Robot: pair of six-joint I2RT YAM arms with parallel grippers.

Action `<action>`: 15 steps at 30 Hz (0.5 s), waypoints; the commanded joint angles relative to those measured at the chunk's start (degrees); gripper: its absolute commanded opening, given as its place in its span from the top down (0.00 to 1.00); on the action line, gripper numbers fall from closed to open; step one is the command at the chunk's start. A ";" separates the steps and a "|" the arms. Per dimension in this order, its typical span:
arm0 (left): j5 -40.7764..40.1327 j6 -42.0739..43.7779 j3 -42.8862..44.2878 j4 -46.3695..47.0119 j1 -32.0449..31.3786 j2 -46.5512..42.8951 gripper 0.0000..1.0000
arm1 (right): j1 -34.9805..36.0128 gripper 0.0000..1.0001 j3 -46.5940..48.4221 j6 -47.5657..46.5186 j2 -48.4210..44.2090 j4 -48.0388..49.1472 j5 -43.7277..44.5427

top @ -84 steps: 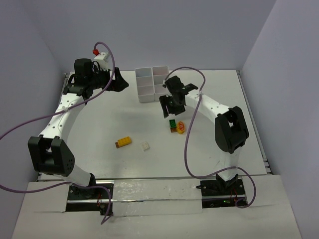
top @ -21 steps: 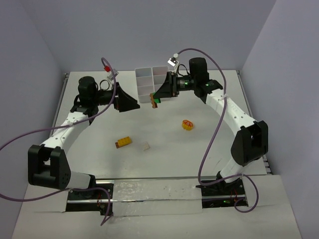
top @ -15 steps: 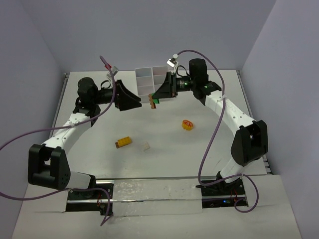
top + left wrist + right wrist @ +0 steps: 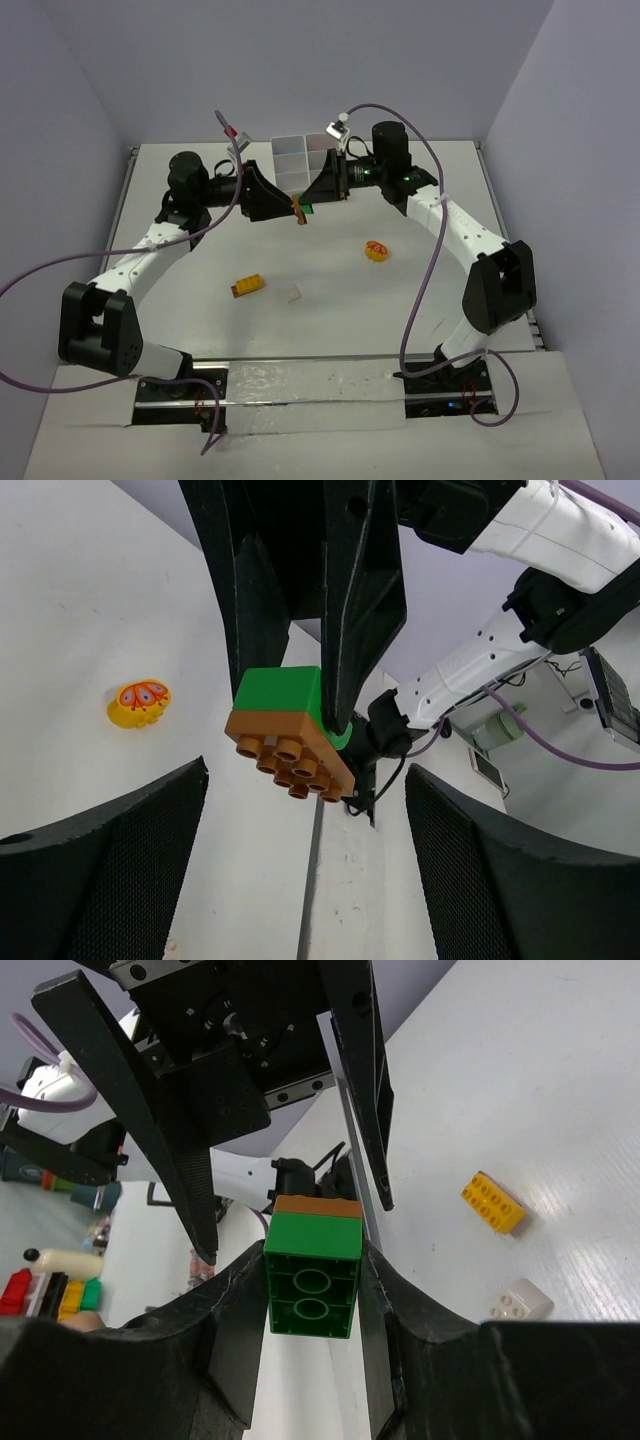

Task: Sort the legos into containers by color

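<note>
Pale surface [image 4: 180, 270] spreads wide toward the lower frame edge. Upper centre, just below the tray [image 4: 290, 155], my right gripper [image 4: 310, 1285] pinches a green-on-brown lego [image 4: 312, 1250] before the left gripper's [image 4: 305, 870] spread jaws.

left end effector [image 4: 288, 201] closer, flanking green-brown legos [image 4: 288, 732]
</note>
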 commanded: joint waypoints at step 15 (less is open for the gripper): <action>1.98 -3.31 2.37 5.31 -1.46 1.76 0.34 | 1.52 1.00 0.74 -1.06 -2.08 2.00 -1.09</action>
